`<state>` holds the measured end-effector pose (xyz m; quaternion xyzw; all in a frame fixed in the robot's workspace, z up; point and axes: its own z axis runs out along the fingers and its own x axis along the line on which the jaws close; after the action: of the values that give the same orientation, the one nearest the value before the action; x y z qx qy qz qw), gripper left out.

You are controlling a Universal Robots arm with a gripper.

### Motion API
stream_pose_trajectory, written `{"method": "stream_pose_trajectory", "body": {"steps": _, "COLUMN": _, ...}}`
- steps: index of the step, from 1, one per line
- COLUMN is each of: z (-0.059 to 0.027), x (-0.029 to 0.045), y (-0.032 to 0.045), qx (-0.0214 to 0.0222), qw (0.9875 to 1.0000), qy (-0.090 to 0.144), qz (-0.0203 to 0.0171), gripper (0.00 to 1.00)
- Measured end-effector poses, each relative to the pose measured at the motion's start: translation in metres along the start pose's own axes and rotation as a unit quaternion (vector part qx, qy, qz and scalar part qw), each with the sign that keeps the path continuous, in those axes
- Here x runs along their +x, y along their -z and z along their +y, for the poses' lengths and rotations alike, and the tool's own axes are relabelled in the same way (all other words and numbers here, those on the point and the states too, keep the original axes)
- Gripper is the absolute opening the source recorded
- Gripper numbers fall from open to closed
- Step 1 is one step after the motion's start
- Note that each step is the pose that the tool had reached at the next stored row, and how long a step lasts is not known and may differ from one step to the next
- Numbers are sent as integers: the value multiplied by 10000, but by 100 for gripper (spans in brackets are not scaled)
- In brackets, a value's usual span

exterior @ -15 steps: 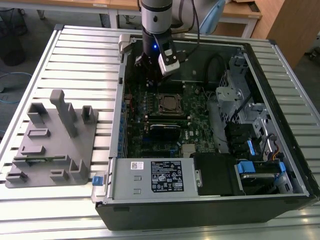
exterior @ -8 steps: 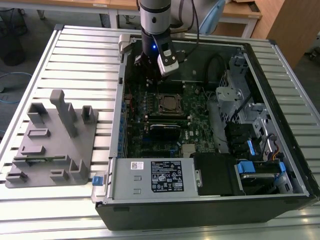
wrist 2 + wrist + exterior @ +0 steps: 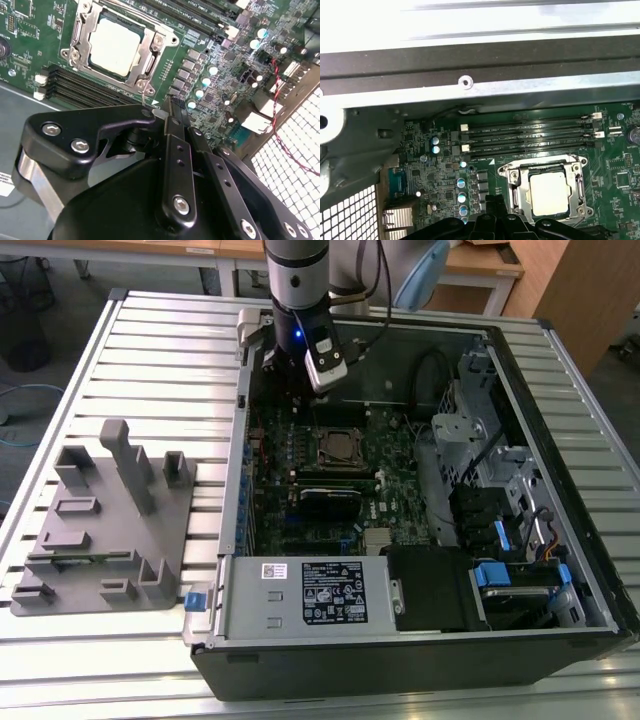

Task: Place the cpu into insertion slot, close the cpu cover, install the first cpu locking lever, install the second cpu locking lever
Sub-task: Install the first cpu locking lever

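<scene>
The cpu (image 3: 115,45) lies flat in the insertion slot (image 3: 322,455), its pale silver face showing through the window of the cpu cover (image 3: 156,46). The cover is down over the chip. In the first wrist view the cpu (image 3: 550,192) and the cover (image 3: 518,186) sit beside the memory slots. My gripper (image 3: 172,107) hovers just off one corner of the socket, its black fingers (image 3: 176,150) pressed together with nothing between them. A thin wire lever end (image 3: 143,95) sticks out at that corner, close to the fingertips. In the exterior view the gripper (image 3: 295,365) hangs over the far part of the board.
The green board (image 3: 395,475) lies inside an open computer case (image 3: 400,640) on a slatted metal table (image 3: 160,350). A black card (image 3: 330,502) lies near the socket; drive cages and cables fill the exterior view's right. A grey fixture (image 3: 100,530) stands on the left.
</scene>
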<state>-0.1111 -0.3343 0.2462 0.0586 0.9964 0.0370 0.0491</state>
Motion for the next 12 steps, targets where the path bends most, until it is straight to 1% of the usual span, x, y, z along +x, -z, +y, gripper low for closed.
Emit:
{"method": "stream_pose_trajectory", "body": {"steps": 2, "z": 0, "x": 1, "y": 0, "qx": -13, "qw": 10000, "qy": 0, "qz": -6, "gripper": 10}}
{"method": "stream_pose_trajectory", "body": {"steps": 7, "z": 0, "x": 1, "y": 0, "qx": -16, "qw": 10000, "qy": -1, "qz": -5, "gripper": 10}}
{"method": "stream_pose_trajectory", "body": {"steps": 10, "z": 0, "x": -3, "y": -1, "qx": -16, "qw": 10000, "qy": -2, "qz": 12, "gripper": 10}}
{"method": "stream_pose_trajectory", "body": {"steps": 11, "z": 0, "x": -3, "y": 0, "qx": -15, "qw": 10000, "qy": -3, "qz": 20, "gripper": 10}}
{"method": "stream_pose_trajectory", "body": {"steps": 12, "z": 1, "x": -4, "y": -1, "qx": -14, "qw": 10000, "qy": -4, "qz": 37, "gripper": 10}}
